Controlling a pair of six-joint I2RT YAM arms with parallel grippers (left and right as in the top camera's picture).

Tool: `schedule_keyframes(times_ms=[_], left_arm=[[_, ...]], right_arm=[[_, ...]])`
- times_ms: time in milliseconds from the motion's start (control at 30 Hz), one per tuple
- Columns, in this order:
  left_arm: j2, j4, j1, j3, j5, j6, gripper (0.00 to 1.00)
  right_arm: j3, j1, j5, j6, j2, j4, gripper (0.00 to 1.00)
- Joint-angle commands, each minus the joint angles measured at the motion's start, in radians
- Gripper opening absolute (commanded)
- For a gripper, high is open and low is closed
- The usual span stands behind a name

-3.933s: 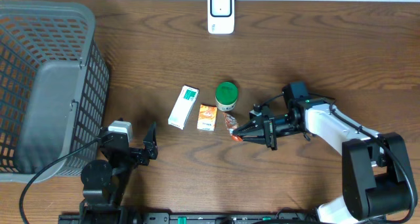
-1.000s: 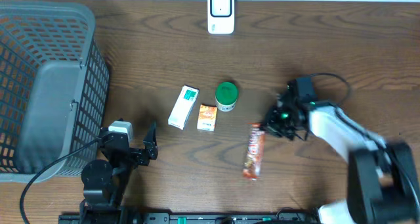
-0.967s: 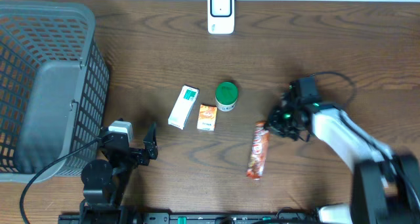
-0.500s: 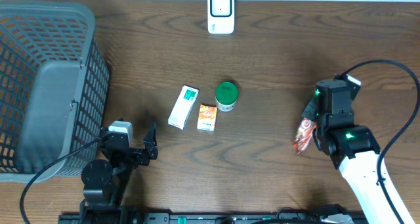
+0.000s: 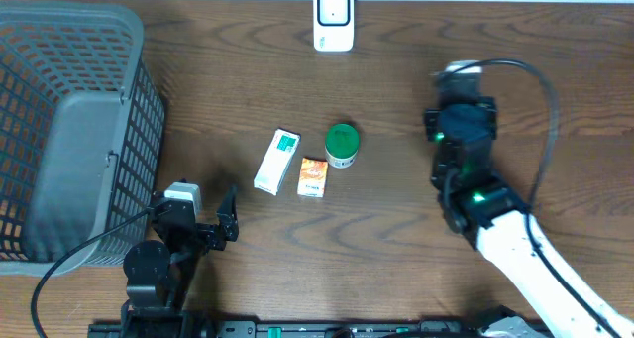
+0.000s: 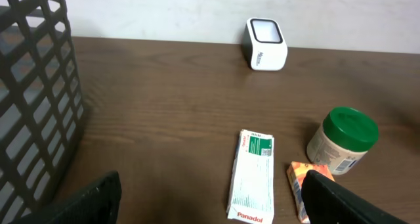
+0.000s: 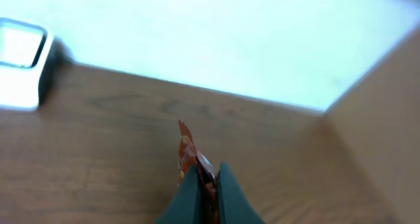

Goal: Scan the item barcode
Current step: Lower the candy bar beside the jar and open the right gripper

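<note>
On the overhead view the right gripper itself was hidden under its own wrist and black camera housing, so the thing it carried could not be seen from above. Only the right wrist view showed it: the right gripper (image 7: 207, 181) had its two dark fingers pressed together on the lower end of a crinkled orange-red snack packet (image 7: 188, 150), which stood upright above the fingertips, in the air over the table; this picture was blurred and no barcode could be made out. The white barcode scanner (image 5: 334, 18) was cut off at the left edge of that view and stood at the far edge of the brown wooden table (image 5: 248, 90), under a pale wall (image 6: 164, 10). The left gripper (image 6: 211, 191) was held well above the table near the front edge with its fingers spread wide and empty, only their tips in its own picture. Before it lay a white and green cardboard box (image 5: 276, 161), a small orange box (image 5: 313, 176) and a green-lidded jar (image 5: 342, 145), close together; a grey plastic basket (image 5: 69, 130) filled the left side. Compared with half a second earlier, the right wrist had moved away from the front right part of the table toward the far side, and the packet, then visible beside the wrist, was now covered; the other items had not moved.
</note>
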Motion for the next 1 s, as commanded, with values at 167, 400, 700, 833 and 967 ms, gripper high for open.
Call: schedule_keyframes(times_ms=[167,400,700,833,967], left_arm=[[-0.002,-0.001,0.003,-0.004,0.012,-0.002,0.87],[-0.002,-0.001,0.003,-0.004,0.012,-0.002,0.87],[-0.002,-0.001,0.003,-0.004,0.012,-0.002,0.87],[-0.002,-0.001,0.003,-0.004,0.012,-0.002,0.87],[-0.002,-0.001,0.003,-0.004,0.012,-0.002,0.87]], right_arm=[[0.003,0.13,0.144,-0.463,0.214,0.135,0.01],[0.003,0.285,0.253,-0.546,0.323,0.29,0.01],[-0.001,0.414,0.36,-0.339,0.322,0.342,0.02],[-0.019,0.466,0.314,-0.284,0.32,0.343,0.02],[-0.05,0.472,0.287,-0.306,0.32,0.343,0.02]])
